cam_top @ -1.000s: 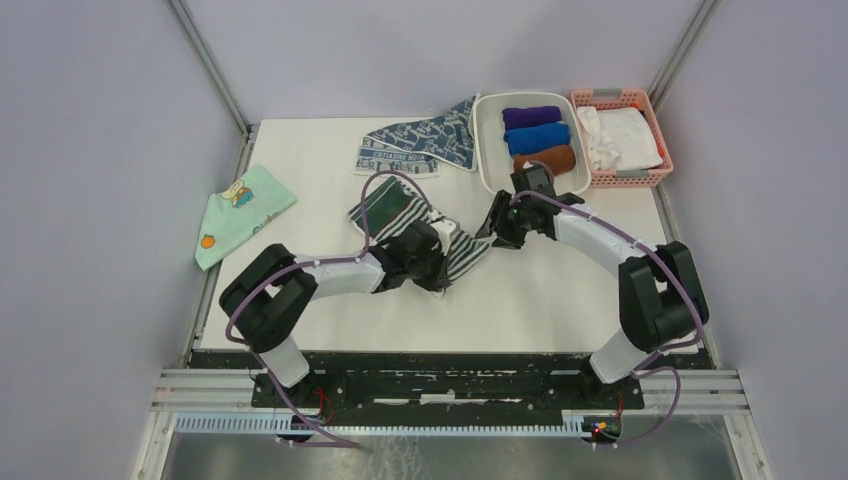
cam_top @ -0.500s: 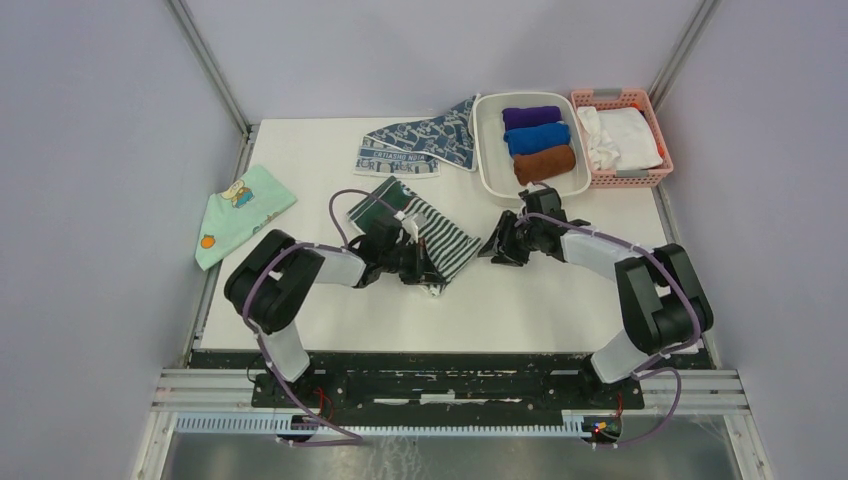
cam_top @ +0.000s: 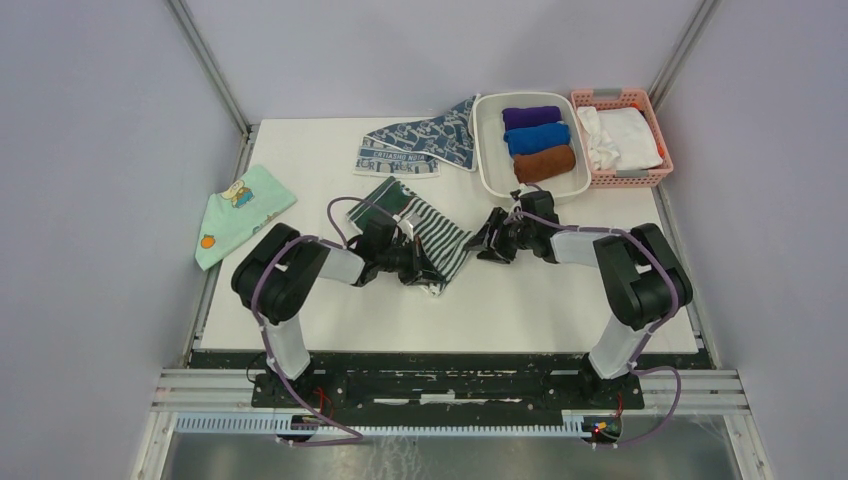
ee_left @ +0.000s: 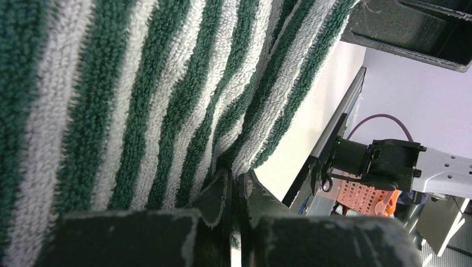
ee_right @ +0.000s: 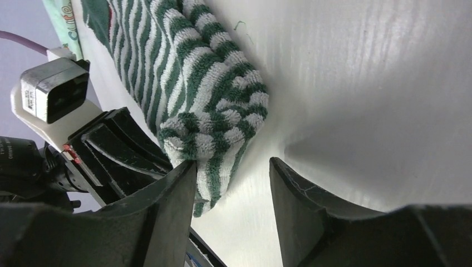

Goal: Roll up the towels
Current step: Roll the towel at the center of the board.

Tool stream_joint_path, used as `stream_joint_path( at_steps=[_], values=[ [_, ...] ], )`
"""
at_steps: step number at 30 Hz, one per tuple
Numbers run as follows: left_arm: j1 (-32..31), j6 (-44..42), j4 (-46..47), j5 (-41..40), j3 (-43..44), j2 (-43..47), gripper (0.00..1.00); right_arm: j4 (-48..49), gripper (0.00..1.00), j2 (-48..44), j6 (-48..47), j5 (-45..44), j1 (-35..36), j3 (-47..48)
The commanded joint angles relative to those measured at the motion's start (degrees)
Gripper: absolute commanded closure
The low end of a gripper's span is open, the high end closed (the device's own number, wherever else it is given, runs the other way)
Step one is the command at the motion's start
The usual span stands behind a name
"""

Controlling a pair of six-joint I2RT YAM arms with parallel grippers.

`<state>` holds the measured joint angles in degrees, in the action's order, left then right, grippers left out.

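1. The white tabletop (cam_top: 560,300) carries two task towels. One dark green-and-white striped terry towel (cam_top: 445,240) lies at centre. One blue-grey patterned towel with a white lettered band (cam_top: 425,140) lies spread at the far edge, touching the tub.
2. I judge the striped towel to be early in its roll: it is doubled over into a thick end (ee_right: 217,133), not a tight cylinder. The blue-grey one is untouched.
3. Off to the side I count one white oblong tub (cam_top: 487,170) holding three rolls, purple (cam_top: 531,117), blue (cam_top: 537,138) and brown (cam_top: 545,163). There is also one pink slotted basket (cam_top: 610,97) and one mint-green printed cloth (cam_top: 240,210).
4. My left gripper (ee_left: 234,183) is pinched tight on the striped towel's near edge.
5. My right gripper (ee_right: 234,172) stands partly apart with nothing between the jaws, one finger just beside the thick end.
6. Next I would need the right jaws to take that thick end and turn it over while the left keeps the cloth taut.
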<state>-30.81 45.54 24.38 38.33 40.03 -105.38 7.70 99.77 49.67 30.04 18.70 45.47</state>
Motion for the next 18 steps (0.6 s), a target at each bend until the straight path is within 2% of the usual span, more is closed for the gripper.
stream_joint_path(
  at_steps=[1,6,18],
  values=[
    [0.38,1.89,-1.97,-0.51,0.63,-1.74,0.97,10.16,0.41,0.8,3.17,3.27,0.26,-0.81],
    [1.15,3.71,-2.06,-0.12,1.07,-2.0,0.97,16.34,0.38,0.97,4.94,4.02,0.29,-2.99],
    [2.07,5.71,-2.76,0.69,2.17,-2.7,0.97,22.59,0.37,4.96,7.93,1.22,0.2,-4.94]
  ],
)
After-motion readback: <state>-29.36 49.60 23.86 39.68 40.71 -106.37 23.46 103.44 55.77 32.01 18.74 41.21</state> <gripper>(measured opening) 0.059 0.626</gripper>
